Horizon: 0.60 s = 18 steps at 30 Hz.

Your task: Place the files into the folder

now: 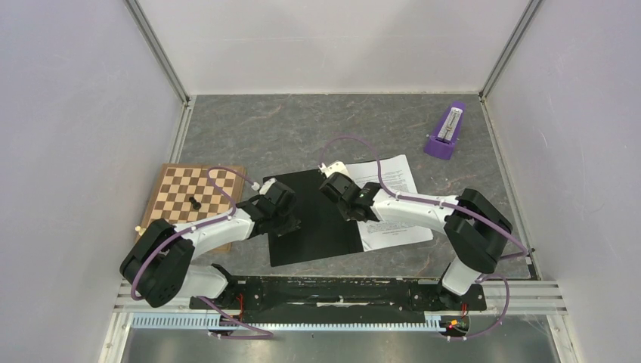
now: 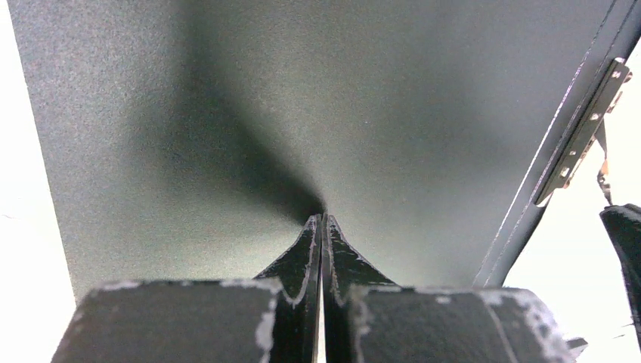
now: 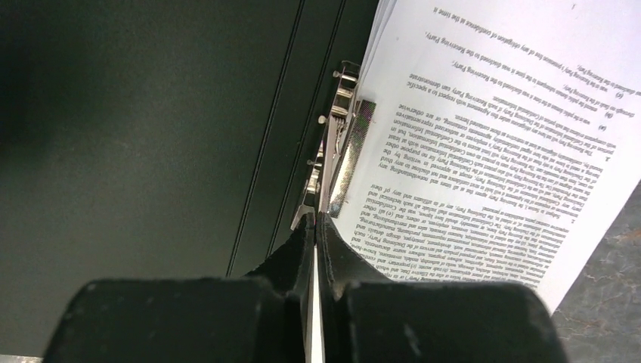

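While both arms reach in from the near edge, the grey stone-patterned worktop [image 1: 302,128] carries everything between pale walls. Largest on it is the folder [image 1: 317,238], lying open near the middle with its black inside facing up. The files [image 1: 401,181], white sheets of dense black print, lie flat just right of that black panel, their left edge running along the spine. A checkered wooden chessboard [image 1: 178,189] sits to the left, partly under the left arm. At the far right stands a purple metronome-like object [image 1: 447,132], well apart from the rest. The left pincer [image 2: 321,219] has its jaws pressed together with nothing between them, and its tips rest on the bare black cover. The right pincer [image 3: 314,219] is likewise closed, with its tips at the near end of the metal clip [image 3: 336,144] on the spine, just beside the paper edge. Whether it nips any part of the clip I cannot tell. Smallest is a dark chess piece [image 1: 195,203], which stands upright on the board.
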Available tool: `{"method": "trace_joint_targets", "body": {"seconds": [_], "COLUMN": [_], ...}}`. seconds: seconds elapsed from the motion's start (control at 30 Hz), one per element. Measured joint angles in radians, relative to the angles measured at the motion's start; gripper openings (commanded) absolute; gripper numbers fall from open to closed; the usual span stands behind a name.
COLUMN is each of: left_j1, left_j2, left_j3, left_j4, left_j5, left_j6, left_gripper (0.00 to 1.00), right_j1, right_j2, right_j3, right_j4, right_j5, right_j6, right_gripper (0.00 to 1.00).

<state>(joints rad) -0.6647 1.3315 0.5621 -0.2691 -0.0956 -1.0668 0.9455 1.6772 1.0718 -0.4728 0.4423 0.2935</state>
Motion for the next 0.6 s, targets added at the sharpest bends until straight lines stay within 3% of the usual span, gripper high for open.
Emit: {"method": "trace_joint_targets", "body": {"seconds": [0.6], "left_j1": [0.002], "left_j2": [-0.002], "left_j3": [-0.013], "left_j4": [0.030], "left_j5": [0.002], "left_j6": [-0.019], "left_gripper": [0.03], "right_j1": [0.001], "right_j2": [0.020], "right_j3": [-0.105], "right_j4": [0.120], "right_j5": [-0.024], "right_j6": [0.028], "right_gripper": [0.00]}}
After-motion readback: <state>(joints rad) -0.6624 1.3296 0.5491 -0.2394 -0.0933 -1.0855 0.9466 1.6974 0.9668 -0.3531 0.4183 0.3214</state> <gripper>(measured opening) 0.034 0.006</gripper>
